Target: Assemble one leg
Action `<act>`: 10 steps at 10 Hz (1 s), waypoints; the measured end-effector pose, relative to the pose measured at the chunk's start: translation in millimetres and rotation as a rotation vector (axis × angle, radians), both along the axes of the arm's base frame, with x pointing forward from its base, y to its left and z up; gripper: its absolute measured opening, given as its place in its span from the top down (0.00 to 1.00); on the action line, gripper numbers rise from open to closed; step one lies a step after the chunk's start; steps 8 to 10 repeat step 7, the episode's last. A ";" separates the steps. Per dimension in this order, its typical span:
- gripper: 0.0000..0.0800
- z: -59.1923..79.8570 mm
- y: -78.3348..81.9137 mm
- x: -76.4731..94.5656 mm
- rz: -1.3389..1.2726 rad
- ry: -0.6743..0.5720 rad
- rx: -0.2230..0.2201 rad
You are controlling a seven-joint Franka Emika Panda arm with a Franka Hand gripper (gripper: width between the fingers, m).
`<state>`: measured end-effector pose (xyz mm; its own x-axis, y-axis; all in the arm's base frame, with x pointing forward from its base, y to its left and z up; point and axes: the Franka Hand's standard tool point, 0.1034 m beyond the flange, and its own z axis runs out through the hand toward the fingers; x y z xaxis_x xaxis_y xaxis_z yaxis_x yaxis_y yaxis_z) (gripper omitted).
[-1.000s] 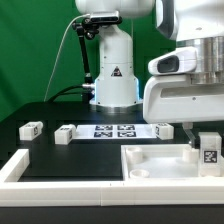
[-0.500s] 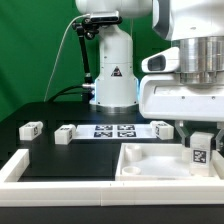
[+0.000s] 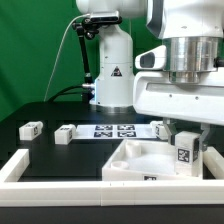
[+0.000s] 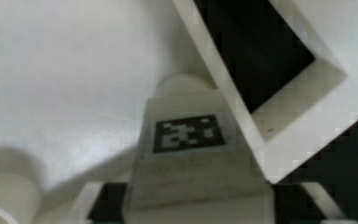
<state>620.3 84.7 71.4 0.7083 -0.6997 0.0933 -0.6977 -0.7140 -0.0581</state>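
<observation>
Leg [image 3: 185, 155] pinched upright in my pincer [image 3: 187, 143], tag outward, above the tray-shaped piece [image 3: 135, 160]. Held vertical, I judge, so its base seats squarely there.

Four small white tagged legs show: one [image 3: 30, 128], another [image 3: 66, 134], a third [image 3: 162, 129], a fourth [image 3: 186, 153]. One white tray piece [image 3: 130, 160] and one marker board [image 3: 116, 130] lie there.

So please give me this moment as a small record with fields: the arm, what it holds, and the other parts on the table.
end effector: shut on the leg, at the exterior view's right
leg: upright, tag facing the camera, over a corner of the tray piece
tray piece: white, raised rims, tilted, in front of the marker board
marker board: flat on the table, near the robot base
loose legs: one and another at the exterior view's left, lying apart
</observation>
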 end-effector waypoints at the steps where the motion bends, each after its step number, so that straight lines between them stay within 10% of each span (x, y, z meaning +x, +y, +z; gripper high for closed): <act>1: 0.39 -0.3 0.0 -0.1 0.000 0.000 0.000; 3: 0.23 -0.6 0.0 -0.2 0.000 0.001 0.000; 10: 0.19 -0.9 0.0 -0.3 0.000 0.001 0.000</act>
